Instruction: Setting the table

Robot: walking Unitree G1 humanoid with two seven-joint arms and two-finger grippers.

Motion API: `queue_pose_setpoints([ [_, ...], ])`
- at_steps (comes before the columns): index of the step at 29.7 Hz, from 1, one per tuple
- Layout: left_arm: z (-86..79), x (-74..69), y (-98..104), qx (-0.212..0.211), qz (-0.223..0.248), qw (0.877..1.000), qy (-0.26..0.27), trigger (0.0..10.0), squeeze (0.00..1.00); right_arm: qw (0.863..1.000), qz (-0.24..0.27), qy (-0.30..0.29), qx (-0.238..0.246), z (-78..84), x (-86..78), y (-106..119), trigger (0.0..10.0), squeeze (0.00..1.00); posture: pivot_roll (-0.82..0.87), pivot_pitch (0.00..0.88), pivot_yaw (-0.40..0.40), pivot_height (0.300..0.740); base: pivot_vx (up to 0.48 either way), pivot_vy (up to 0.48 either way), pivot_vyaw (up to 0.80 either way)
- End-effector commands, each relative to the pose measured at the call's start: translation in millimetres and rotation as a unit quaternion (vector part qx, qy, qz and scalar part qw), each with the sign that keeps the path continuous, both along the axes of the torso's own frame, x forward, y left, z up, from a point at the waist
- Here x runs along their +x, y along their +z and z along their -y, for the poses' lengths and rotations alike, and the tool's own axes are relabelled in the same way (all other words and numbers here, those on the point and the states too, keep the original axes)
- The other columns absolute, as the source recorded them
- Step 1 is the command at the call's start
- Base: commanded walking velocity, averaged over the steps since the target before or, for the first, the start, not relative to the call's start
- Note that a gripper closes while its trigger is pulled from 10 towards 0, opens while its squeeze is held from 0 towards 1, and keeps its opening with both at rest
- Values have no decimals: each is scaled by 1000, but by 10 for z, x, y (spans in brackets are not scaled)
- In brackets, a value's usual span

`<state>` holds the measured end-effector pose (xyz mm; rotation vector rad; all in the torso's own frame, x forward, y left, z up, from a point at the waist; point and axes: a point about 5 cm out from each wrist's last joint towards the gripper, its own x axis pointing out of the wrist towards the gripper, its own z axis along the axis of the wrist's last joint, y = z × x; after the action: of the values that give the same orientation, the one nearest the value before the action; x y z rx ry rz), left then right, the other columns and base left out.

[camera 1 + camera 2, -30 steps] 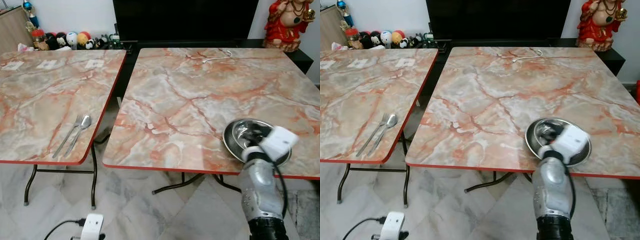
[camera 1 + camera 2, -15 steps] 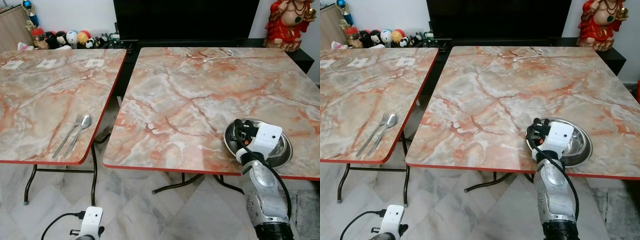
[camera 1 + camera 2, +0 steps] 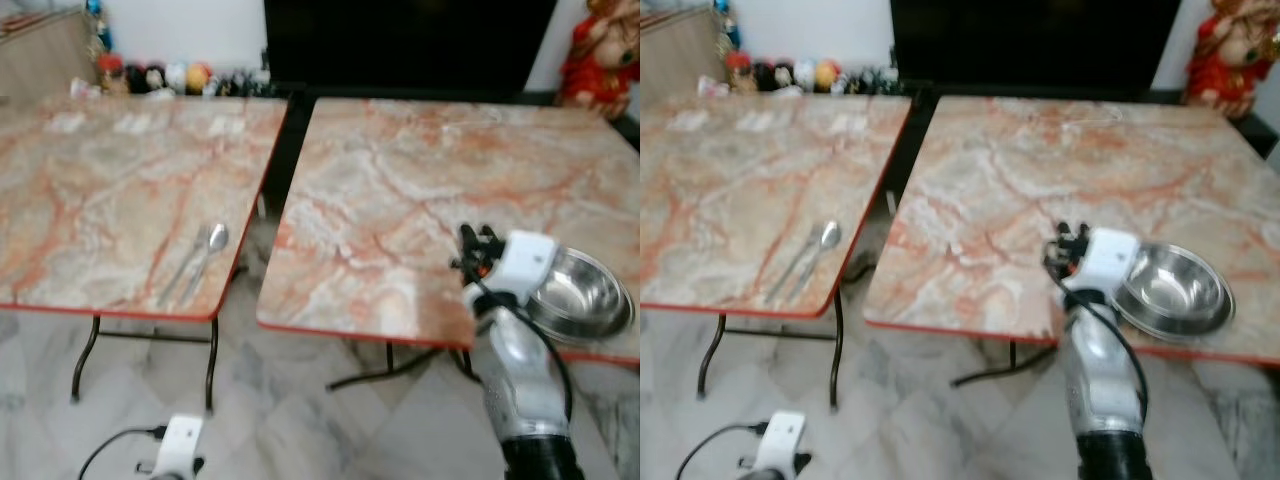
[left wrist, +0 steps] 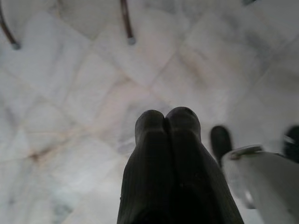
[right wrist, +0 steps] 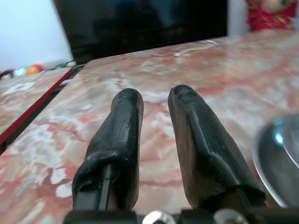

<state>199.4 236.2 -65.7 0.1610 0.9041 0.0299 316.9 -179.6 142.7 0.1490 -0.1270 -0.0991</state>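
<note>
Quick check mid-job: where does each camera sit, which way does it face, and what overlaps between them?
Head eyes: look forward and down at two marble tables; right arm and right gripper beside the steel bowl.
Left wrist: points at the floor; left gripper shut.
Right wrist: looks across the right table; fingers apart.
Shared: bowl rim, right table.

Shiny metal bowl (image 3: 578, 293), glossy marble-look table (image 3: 400, 200)
</note>
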Motion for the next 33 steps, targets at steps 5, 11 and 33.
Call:
queue_pose_setpoints([
  [5,43,-105,-65,-7,-15,1000,-9,10000,0,999,-19,-27,18,67,-75,-108,10000,0,-41,0,41,740,0,480,0],
  [11,36,-181,-97,-9,-16,1000,0,10000,0,999,-26,-17,20,19,-75,-116,10000,0,-16,0,16,740,0,480,0],
  [33,107,-281,-160,-16,-23,1000,14,10000,0,999,-43,-5,27,-48,-6,-167,10000,0,20,0,-19,740,0,432,0],
])
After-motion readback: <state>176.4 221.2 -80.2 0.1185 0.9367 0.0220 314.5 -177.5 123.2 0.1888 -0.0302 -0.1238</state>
